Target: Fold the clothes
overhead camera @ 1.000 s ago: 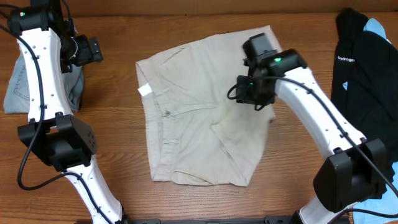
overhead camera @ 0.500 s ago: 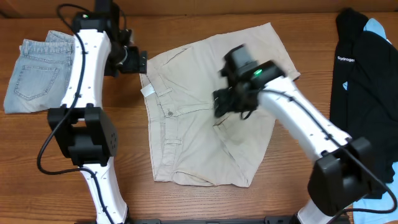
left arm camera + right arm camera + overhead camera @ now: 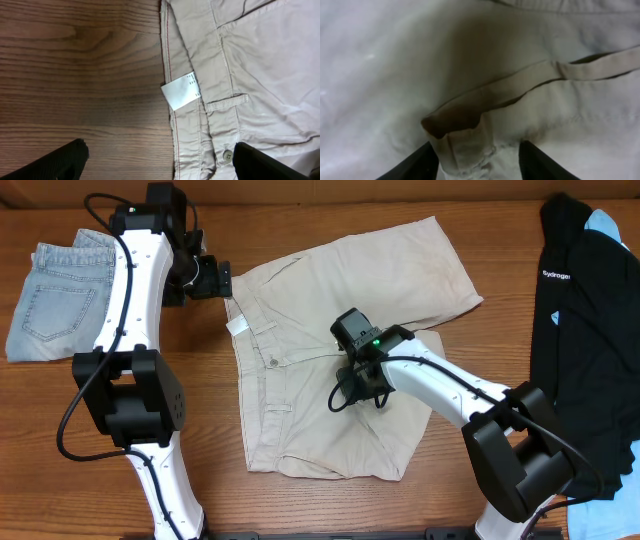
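Beige shorts (image 3: 300,300) are what the right tool (image 3: 475,150) is closing on. Its two dark fingers (image 3: 410,165) sit a little apart with a raised ridge of seam fabric between them, not yet pinched. That spot is the edge of a folded-over leg, and there is shadow under the lifted fold. The rest of the beige shorts lie spread flat in the middle of the wooden tabletop (image 3: 60,430). The waistband runs down the left side, one leg reaches to the far right and the other comes toward the near edge.

Over to the left tool (image 3: 160,150): wide open, nothing in it. It hangs at the far-left corner of the waistband, one finger over bare wood, the other over cloth. Just in front of it a white label (image 3: 181,91) sticks out from the waistband edge, with a belt loop (image 3: 226,102) beside it and a button (image 3: 227,156) nearer.

Further out, denim shorts (image 3: 60,300) lie folded at the far left, well apart. A black garment (image 3: 580,300) with small white lettering is heaped on the right edge.
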Controlling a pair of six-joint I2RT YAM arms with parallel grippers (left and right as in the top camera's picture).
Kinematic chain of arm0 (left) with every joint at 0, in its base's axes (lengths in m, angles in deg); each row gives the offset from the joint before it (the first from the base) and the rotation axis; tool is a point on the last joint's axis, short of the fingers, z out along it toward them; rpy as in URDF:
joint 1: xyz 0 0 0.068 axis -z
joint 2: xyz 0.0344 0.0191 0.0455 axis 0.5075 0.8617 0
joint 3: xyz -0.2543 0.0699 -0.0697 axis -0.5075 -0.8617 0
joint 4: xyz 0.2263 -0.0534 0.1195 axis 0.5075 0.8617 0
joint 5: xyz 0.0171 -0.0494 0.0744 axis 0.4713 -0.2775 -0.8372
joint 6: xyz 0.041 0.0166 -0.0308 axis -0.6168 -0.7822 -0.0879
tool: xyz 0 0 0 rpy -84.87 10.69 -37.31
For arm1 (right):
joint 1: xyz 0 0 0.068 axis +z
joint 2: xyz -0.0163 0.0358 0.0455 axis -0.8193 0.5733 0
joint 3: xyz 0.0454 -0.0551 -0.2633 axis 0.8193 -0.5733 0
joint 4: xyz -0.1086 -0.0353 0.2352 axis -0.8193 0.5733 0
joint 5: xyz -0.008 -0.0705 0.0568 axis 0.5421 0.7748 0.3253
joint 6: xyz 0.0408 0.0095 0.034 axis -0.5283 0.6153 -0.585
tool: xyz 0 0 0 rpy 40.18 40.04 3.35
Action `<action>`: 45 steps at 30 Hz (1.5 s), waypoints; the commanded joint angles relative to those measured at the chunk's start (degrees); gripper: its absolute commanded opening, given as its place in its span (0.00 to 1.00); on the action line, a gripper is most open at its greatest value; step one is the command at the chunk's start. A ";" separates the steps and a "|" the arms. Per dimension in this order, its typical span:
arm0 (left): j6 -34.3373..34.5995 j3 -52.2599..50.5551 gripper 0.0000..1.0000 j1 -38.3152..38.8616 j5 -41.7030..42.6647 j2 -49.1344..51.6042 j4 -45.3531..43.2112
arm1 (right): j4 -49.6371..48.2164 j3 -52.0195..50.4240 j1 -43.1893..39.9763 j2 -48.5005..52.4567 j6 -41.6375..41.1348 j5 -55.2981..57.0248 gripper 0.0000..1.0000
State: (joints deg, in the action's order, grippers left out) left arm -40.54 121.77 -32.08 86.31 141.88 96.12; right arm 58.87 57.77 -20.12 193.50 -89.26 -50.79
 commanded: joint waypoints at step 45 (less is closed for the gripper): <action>-2.75 -0.35 0.92 5.49 -1.05 -0.28 3.28 | 17.75 -9.38 -53.66 -13.27 -3.17 -21.24 0.25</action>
State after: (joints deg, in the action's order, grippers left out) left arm -41.11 121.77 -28.76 85.61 141.88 99.25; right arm 78.84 47.61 -73.43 181.26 -93.37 -62.79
